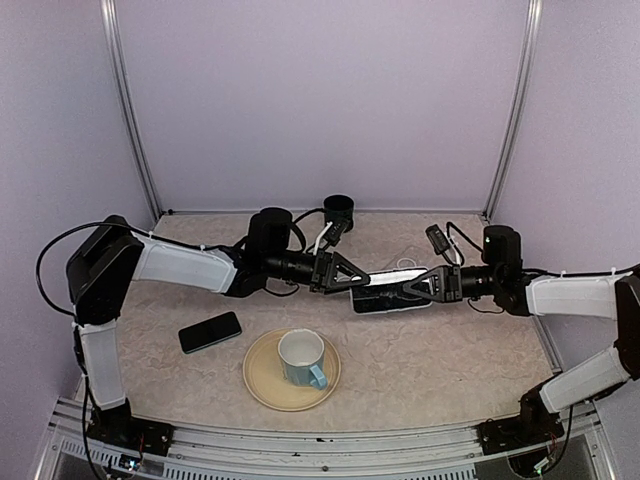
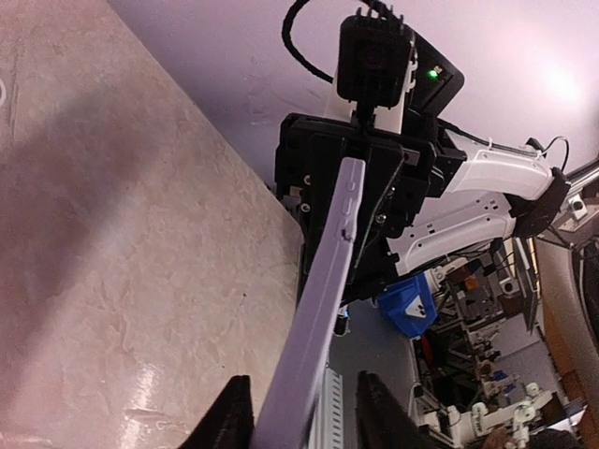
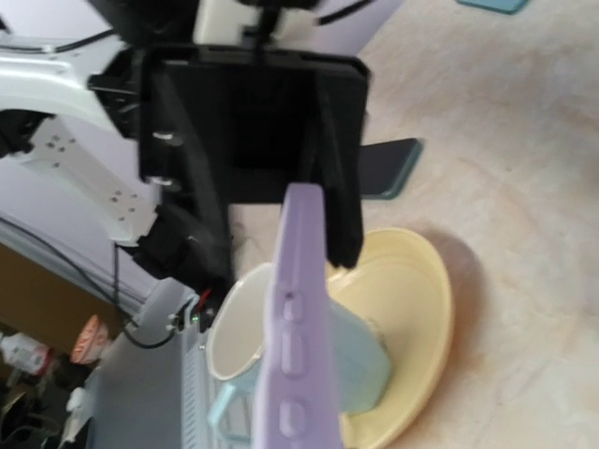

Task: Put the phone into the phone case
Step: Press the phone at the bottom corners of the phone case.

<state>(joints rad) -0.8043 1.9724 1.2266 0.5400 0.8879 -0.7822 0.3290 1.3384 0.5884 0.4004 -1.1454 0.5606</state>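
The dark phone lies flat on the table, well out to the left of the left gripper and lower than it, with nothing touching it. Just beside the phone, nearer the arm bases, a pale blue mug stands on a yellow plate. The left gripper hangs over the middle of the table with its jaws parted around one end of the lavender phone case. Its wrist camera shows the case edge-on between the two fingers, close against one and with a visible gap to the other, so this looks like a loose straddle rather than a clamp. From there the case spans the air straight across to the right gripper, whose jaws are closed on the far end and seem to carry it. The right wrist camera shows the same from the other side: the case edge with its button bumps rises toward the left gripper, with mug, plate and phone below and beyond. The dark shape beside the right gripper is a second phone, held in the case. As for progress, the case is off the table and between the two arms, and a phone already sits in it, so no fitting is left to do.
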